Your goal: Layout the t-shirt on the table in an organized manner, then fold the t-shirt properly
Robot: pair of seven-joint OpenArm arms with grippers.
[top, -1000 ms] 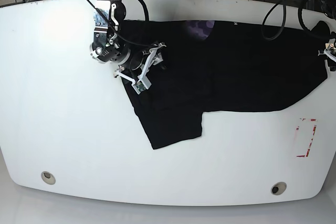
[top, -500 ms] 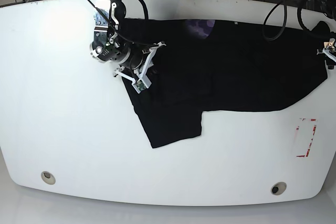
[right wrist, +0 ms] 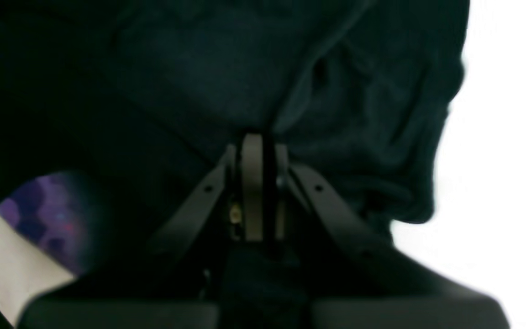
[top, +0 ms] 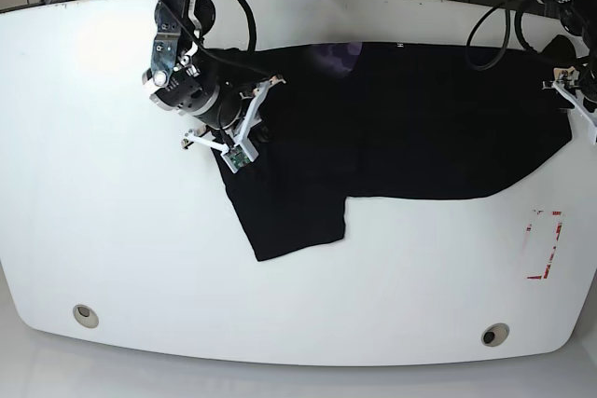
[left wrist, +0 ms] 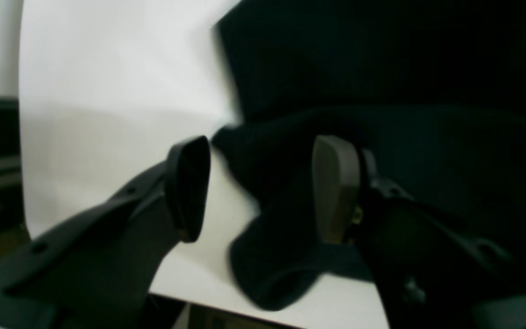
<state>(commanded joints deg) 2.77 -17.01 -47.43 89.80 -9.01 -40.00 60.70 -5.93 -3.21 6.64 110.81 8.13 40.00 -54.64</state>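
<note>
**Still spreading: one claw pinches the shirt, the other waits at its hem**

Right now I have the shirt (top: 410,118) lying across the far half of the table (top: 112,249), mostly flat but not squared. One sleeve (top: 294,221) juts toward the near edge, and a printed graphic (right wrist: 46,214) shows purple at the far side.

My right claw (right wrist: 254,183) sits over the shirt's left end in the base view. Its pads are pressed together with bunched cloth gathered just ahead of them, so I read it as clenched on a fold of the shirt. I hold there because that shoulder end is wrinkled and needs drawing out to the left.

My left claw (left wrist: 263,187) is at the right end, by the table's edge. Its jaws stand apart, and a lump of the hem lies between them, touching neither pad as far as I can tell. I judge it placed to take that corner next, so both ends can be tensioned together.

The risk I see is that the hem slips off the table's edge before I close. Folding has not begun.
</note>
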